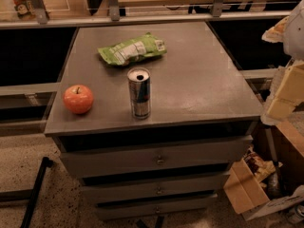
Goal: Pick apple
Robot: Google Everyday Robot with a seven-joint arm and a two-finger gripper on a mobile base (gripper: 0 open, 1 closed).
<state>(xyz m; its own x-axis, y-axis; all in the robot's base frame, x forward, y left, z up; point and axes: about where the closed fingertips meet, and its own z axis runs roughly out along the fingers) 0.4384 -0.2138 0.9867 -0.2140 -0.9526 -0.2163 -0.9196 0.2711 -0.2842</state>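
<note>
Clearly the reach comes first: the pale gripper (284,98), fully open, hangs well right of the small round orange-red apple (78,99).

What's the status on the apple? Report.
End effector at far right, beside the cabinet, away from the apple. Apple on front-left corner, ungrasped. Can stands between them, chip bag behind.

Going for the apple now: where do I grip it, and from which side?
Probably best to take the apple across its round middle, coming down from above: it sits stem up near the front left edge of the cabinet top. The upright can stands apart on its right, so grip front to back. The gripper is at the view's right edge.
</note>
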